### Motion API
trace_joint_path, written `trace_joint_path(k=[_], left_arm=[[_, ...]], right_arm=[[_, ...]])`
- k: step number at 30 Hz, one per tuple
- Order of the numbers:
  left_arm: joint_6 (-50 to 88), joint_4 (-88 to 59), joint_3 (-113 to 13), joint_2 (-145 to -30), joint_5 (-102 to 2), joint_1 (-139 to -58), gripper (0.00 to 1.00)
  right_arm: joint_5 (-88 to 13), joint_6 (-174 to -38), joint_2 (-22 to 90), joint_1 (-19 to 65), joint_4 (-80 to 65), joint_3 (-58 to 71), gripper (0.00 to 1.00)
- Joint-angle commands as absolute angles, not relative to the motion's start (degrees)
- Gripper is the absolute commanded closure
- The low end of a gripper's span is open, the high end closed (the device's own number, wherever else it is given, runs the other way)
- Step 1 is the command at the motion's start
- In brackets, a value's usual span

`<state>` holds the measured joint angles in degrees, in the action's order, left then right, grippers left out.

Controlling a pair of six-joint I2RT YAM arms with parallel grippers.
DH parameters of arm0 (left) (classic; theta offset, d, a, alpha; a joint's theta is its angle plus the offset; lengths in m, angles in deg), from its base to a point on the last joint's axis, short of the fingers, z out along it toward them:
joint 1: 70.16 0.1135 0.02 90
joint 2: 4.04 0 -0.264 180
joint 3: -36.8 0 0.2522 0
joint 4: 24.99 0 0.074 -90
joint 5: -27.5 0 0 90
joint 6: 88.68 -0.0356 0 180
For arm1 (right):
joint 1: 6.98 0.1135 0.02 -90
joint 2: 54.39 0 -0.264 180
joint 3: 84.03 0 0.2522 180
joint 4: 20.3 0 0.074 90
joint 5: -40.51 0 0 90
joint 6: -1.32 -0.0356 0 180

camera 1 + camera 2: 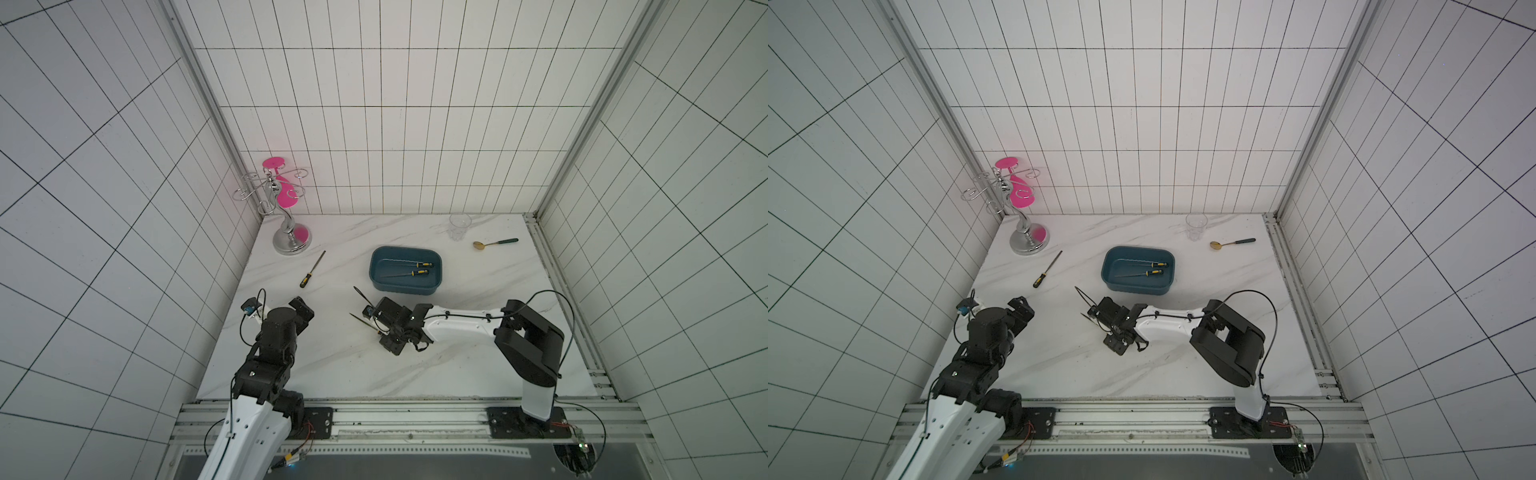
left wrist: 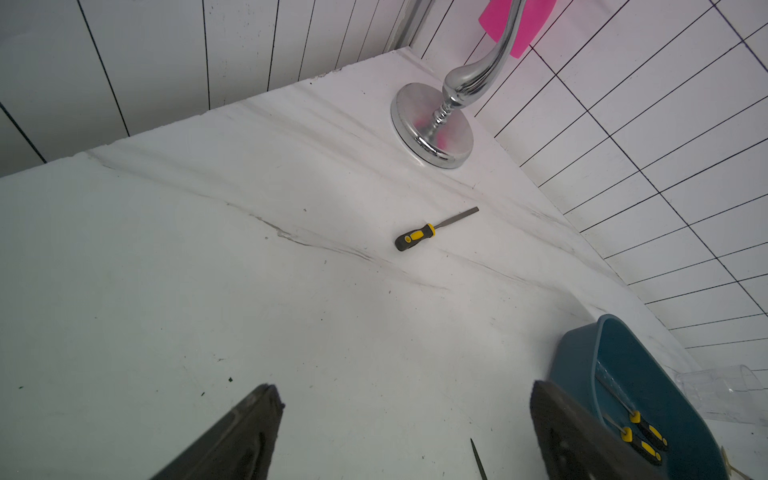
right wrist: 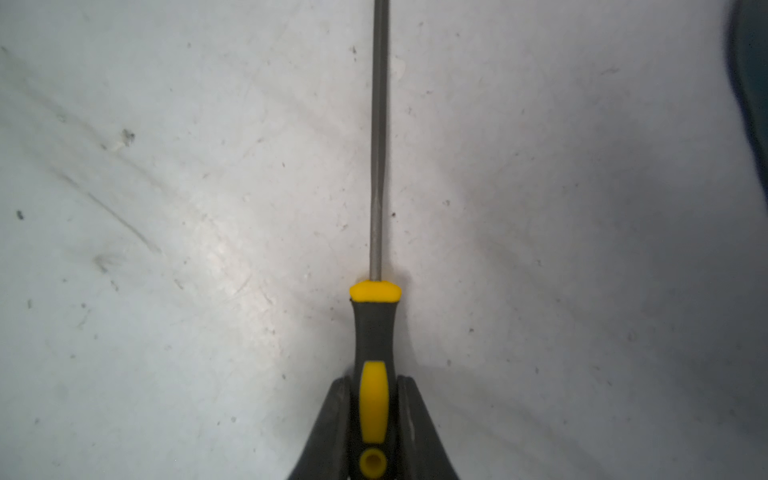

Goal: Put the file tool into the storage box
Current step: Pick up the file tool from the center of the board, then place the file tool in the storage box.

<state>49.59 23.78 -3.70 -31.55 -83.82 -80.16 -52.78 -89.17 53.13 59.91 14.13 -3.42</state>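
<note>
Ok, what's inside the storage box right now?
In the storage box: a far file and a near file, side by side, yellow-and-black handles. Its near wall hides a floor strip in both top views.

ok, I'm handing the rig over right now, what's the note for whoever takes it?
Left gripper: open, empty.
Right gripper: shut on the black-and-yellow handle of a grey steel file, short of the teal-blue plastic storage box.
Done: two matching files lie in the box.
Left: put the held file in, then the fourth file, loose on the white marble table near the chrome stand.
</note>
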Motion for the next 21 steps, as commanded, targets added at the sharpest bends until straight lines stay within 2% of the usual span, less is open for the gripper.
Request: trace_joint_path(k=[1, 7, 13, 17, 21], left_arm=[[50.94, 24.06, -6.21, -31.37, -81.53, -79.88, 0.02], [51.77, 24.68, -9.8, -31.45, -82.18, -79.87, 0.02], [50.96, 21.12, -12.71, -33.83, -79.9, -79.77, 0.02], [49.86, 19.18, -13.8, -37.97, -80.01, -79.65, 0.02], [49.53, 16.89, -13.96, -41.99, -78.86, -79.27, 0.02]], right_arm=[[-55.91, -87.62, 47.59, 60.43, 14.71, -5.57, 0.92], [-57.91, -81.65, 36.88, 59.03, 17.05, -5.36, 0.93], [-49.49, -75.44, 27.86, 49.05, 19.31, -2.99, 0.92], [-46.32, -67.83, 26.84, 43.13, 19.91, -2.34, 0.92], [-46.12, -63.67, 30.61, 38.39, 20.06, -0.18, 0.94]])
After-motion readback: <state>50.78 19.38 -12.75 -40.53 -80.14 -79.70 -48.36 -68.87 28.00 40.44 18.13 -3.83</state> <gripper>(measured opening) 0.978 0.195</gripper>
